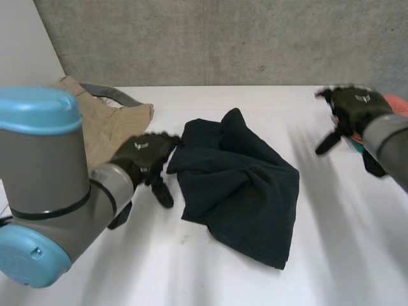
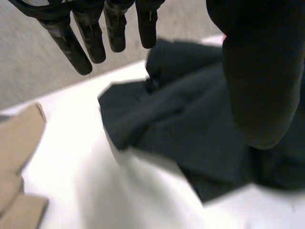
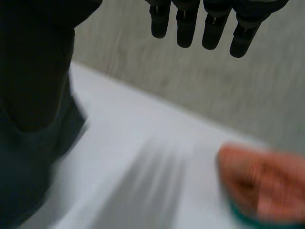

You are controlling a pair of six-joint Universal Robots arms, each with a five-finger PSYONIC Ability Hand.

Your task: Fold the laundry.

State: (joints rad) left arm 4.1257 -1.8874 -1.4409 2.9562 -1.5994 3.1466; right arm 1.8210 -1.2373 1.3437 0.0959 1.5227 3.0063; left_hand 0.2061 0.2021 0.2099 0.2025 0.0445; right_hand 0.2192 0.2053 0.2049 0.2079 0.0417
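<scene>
White table (image 1: 357, 255), dark cloth (image 1: 239, 191) beside left hand (image 1: 143, 156)

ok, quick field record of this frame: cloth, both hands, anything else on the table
dark cloth: crumpled, unfolded, middle of the table
left hand: open, at the cloth's left edge, holding nothing
right hand: open, off to the right, apart from the cloth
tan garment: far left, behind the left hand
orange-and-teal item: right edge, near the right hand; kind unclear
folding: not begun
</scene>
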